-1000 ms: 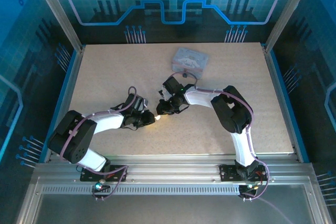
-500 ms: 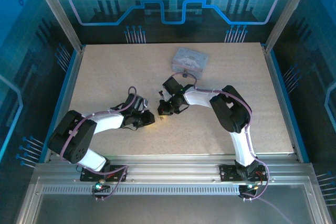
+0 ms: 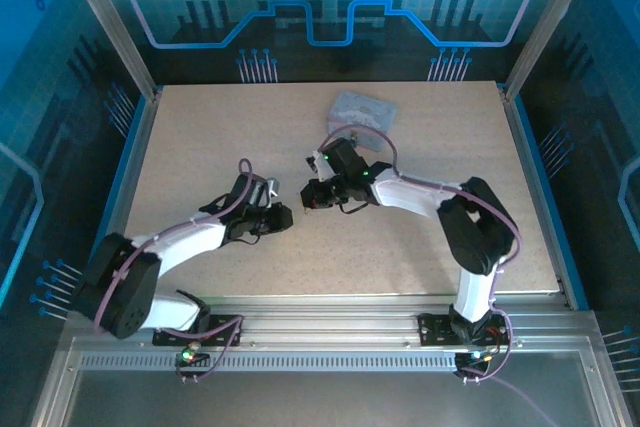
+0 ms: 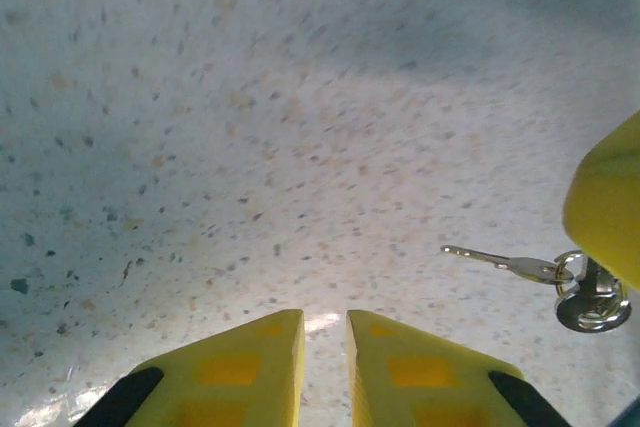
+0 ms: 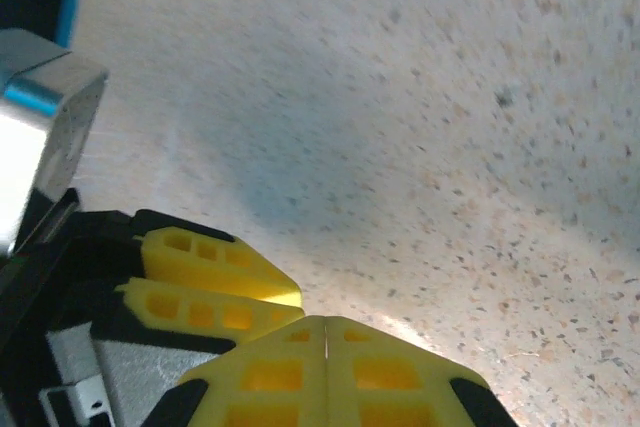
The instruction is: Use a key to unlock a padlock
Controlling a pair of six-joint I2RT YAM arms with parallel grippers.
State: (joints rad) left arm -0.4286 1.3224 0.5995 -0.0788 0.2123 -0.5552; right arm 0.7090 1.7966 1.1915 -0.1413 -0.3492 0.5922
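The key (image 4: 498,261), a thin silvery sliver on a small ring (image 4: 592,305), points left over the speckled table. Its ring end tucks under the tip of one yellow finger (image 4: 612,209) of my right gripper. My right gripper (image 5: 326,321) has its pads pressed flat together, and the key is hidden beneath them in the right wrist view. My left gripper (image 4: 325,322) stands just left of it, jaws a narrow slit apart with bare table showing between them. From above, the left gripper (image 3: 284,217) and right gripper (image 3: 313,198) sit close together at mid-table. The padlock is out of view.
A grey embossed tin (image 3: 362,110) lies behind the right arm toward the back of the table (image 3: 200,137). The left gripper's yellow fingers (image 5: 212,283) crowd the right gripper's left side. Blue-edged frame rails border the table on both sides.
My right gripper has closed fully and moved slightly back, its elbow swinging out to the right. The left arm has stretched lower and leftward. The bright glare between the grippers is gone.
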